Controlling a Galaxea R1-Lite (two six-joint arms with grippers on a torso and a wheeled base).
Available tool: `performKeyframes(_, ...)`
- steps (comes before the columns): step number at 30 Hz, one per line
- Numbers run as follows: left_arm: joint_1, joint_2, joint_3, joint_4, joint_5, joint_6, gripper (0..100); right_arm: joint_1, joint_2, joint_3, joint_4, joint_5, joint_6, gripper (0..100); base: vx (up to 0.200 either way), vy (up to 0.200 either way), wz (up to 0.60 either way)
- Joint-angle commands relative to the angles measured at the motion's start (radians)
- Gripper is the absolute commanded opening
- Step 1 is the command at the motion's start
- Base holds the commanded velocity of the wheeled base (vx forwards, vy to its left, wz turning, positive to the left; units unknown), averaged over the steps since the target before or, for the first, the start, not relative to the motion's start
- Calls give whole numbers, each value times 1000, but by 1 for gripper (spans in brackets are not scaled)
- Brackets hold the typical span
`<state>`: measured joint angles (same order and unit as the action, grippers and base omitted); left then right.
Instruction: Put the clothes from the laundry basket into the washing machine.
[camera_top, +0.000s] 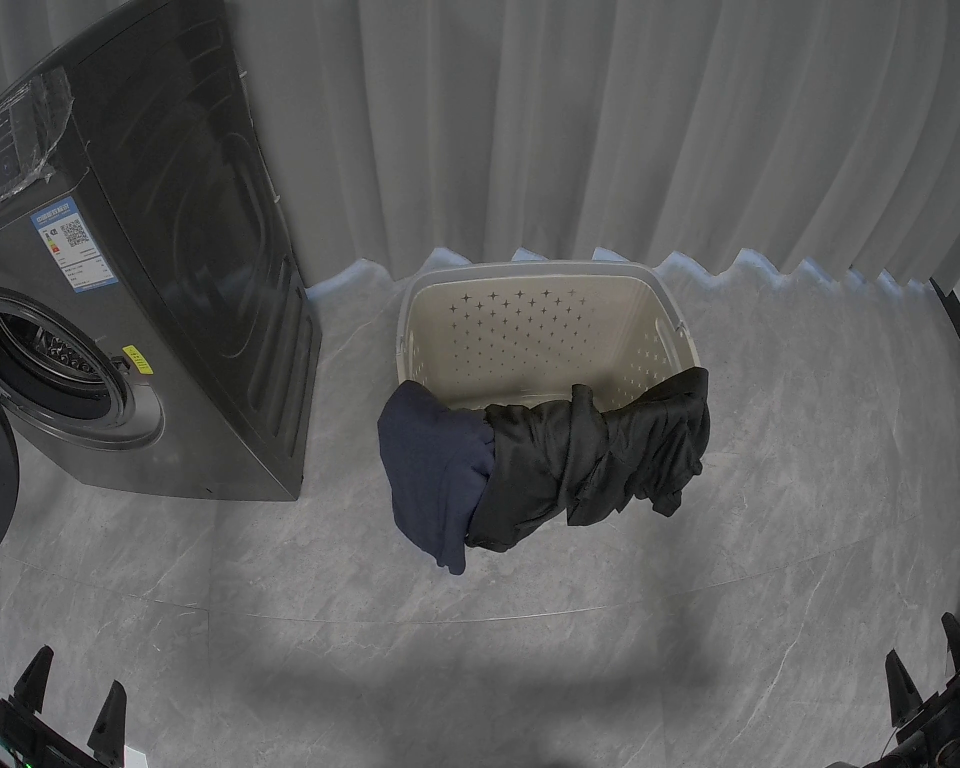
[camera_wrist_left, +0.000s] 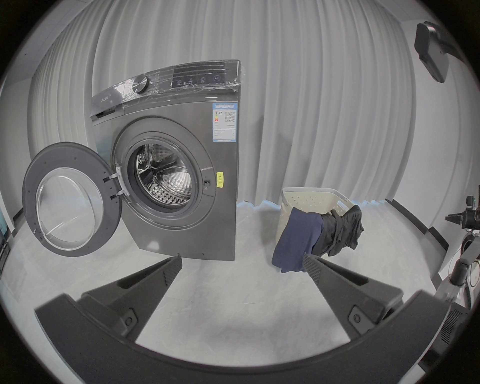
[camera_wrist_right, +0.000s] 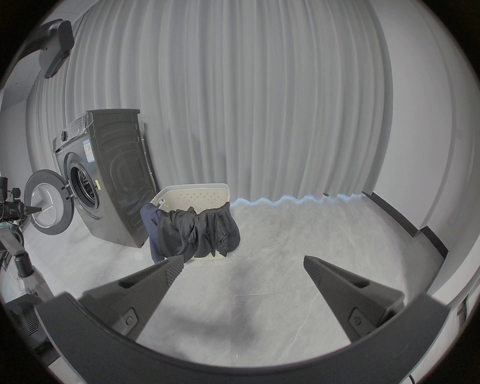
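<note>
A cream laundry basket (camera_top: 545, 290) stands on the floor ahead, in front of the curtain. A navy garment (camera_top: 432, 470) and a black garment (camera_top: 590, 450) hang over its near rim. The grey washing machine (camera_top: 200, 230) is at the left with its round door (camera_wrist_left: 70, 200) swung open and the drum (camera_wrist_left: 162, 175) showing. My left gripper (camera_top: 72, 695) is low at the near left, open and holding nothing. My right gripper (camera_top: 925, 665) is low at the near right, open too. Both are well short of the basket (camera_wrist_left: 310, 200), which also appears from the right wrist (camera_wrist_right: 192, 195).
A pale curtain (camera_top: 600, 130) runs along the back wall. Smooth grey floor (camera_top: 500, 620) lies open between me and the basket. A dark skirting (camera_wrist_right: 400, 220) runs along the wall on the right.
</note>
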<state>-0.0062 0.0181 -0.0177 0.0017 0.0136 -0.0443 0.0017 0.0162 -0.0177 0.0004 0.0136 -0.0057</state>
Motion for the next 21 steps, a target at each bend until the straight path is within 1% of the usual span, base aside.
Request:
performKeyframes(1,0,-13,16,0,0,0,100,0,-16,16,0,0,0,100,0,-200,0)
performKeyframes(2,0,-13,16,0,0,0,100,0,-16,16,0,0,0,100,0,-200,0)
performKeyframes(11,0,-13,16,0,0,0,100,0,-16,16,0,0,0,100,0,0,0)
performKeyframes(21,0,-13,16,0,0,1,100,0,-16,16,0,0,0,100,200,0,0)
